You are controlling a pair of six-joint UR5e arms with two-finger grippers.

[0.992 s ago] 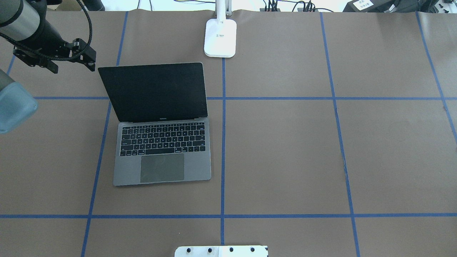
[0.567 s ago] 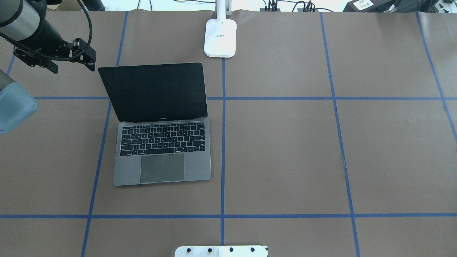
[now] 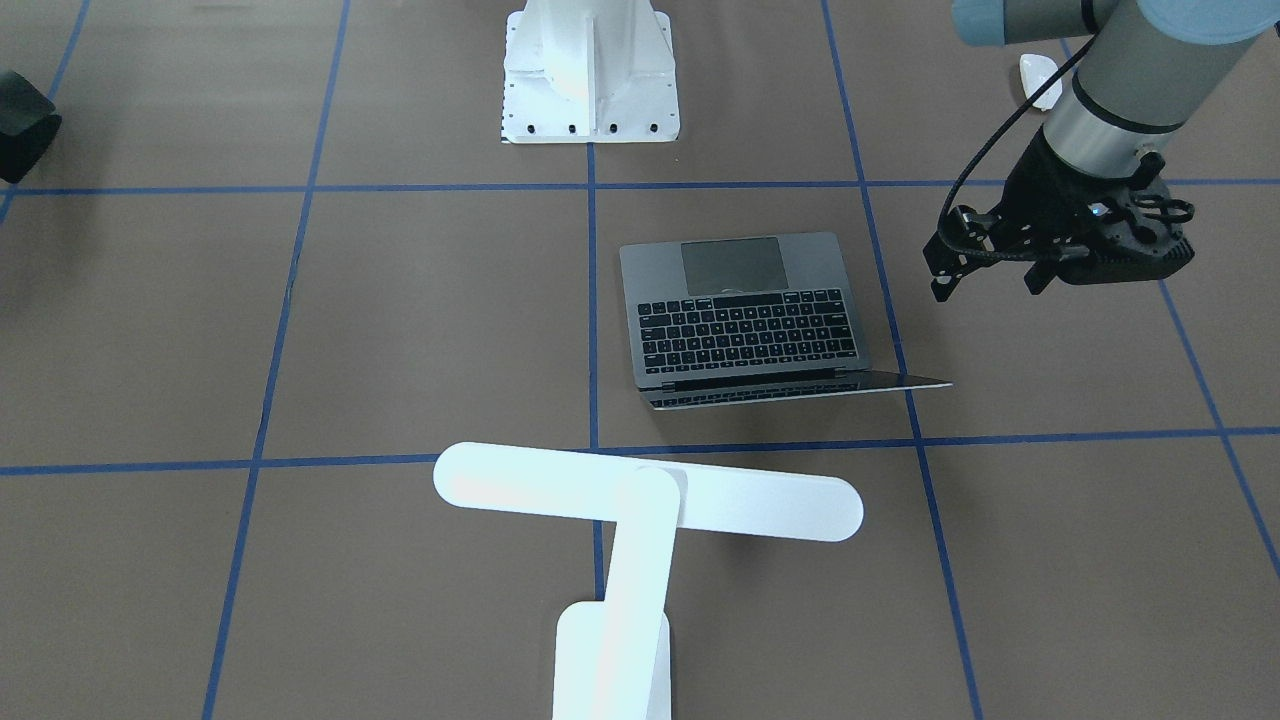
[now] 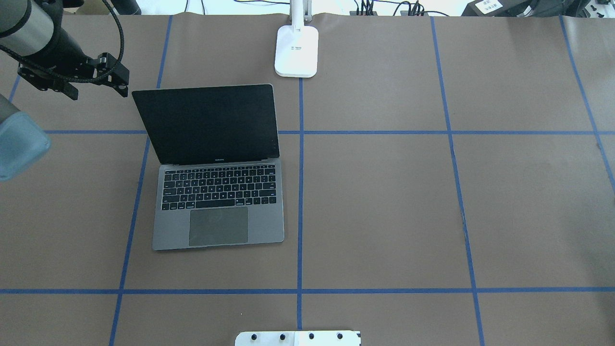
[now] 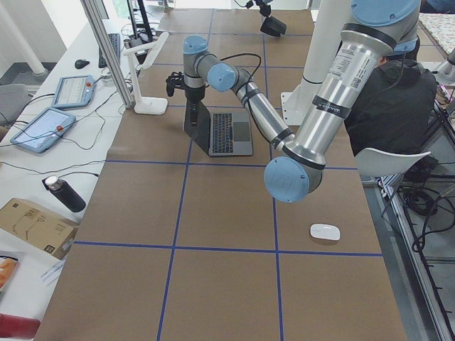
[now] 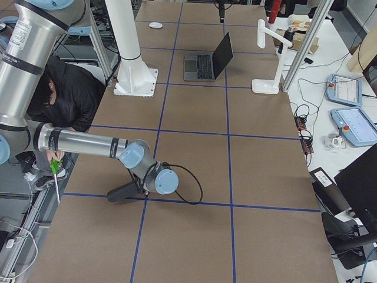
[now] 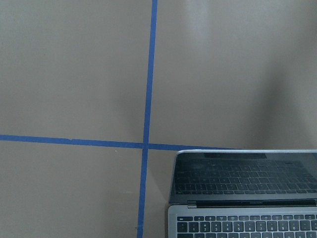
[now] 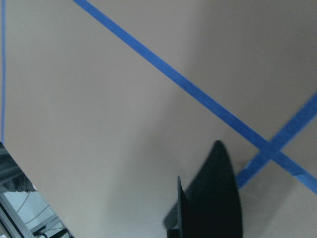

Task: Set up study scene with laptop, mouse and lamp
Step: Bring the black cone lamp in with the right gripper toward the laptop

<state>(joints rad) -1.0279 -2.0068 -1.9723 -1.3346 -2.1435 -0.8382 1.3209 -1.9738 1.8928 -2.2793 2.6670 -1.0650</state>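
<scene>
The laptop (image 4: 216, 192) lies open left of the table's centre, with its dark screen (image 4: 206, 122) tilted back. The lamp stands at the far edge; its base (image 4: 296, 50) shows in the overhead view and its bar head (image 3: 648, 495) in the front-facing view. The white mouse (image 5: 325, 232) lies near the robot's side at the table's left end, and peeks from behind the left arm (image 3: 1038, 75). My left gripper (image 4: 98, 92) hangs above the table, left of the laptop screen's far corner, with its fingers apart and holding nothing. My right gripper (image 6: 121, 191) is low at the table's right end; it is shut.
The robot's white bolted pedestal (image 3: 588, 75) stands at the near-middle edge. Blue tape lines (image 4: 300, 192) cross the brown table cover. Tablets and cables (image 6: 347, 112) lie beyond the far edge. A person in black (image 5: 394, 92) sits behind the robot.
My left gripper has stayed in place. The laptop and lamp have not moved.
</scene>
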